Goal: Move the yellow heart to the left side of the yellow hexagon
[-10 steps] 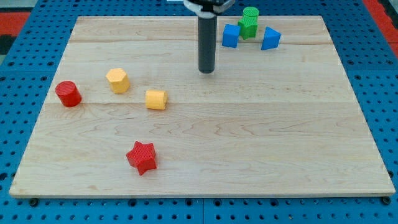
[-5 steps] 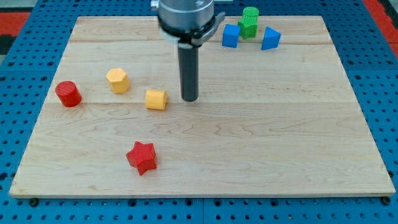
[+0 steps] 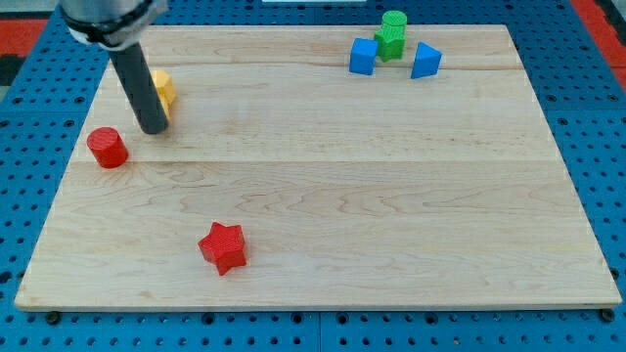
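The tip (image 3: 155,129) stands right of the red cylinder (image 3: 107,148), pressed against a half-hidden yellow block (image 3: 163,88); there are no jaws.

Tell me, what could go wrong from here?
My tip sits against a yellow block, partly hidden behind the rod; two yellow pieces show, touching each other, so the two may be jammed together or one pushed where it shouldn't be. The red cylinder lies close at the view's left and could get bumped toward the board edge.

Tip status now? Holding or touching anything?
No claw, nothing held: my tip sits against a yellow block partly hidden behind the rod, up-right of the red cylinder.
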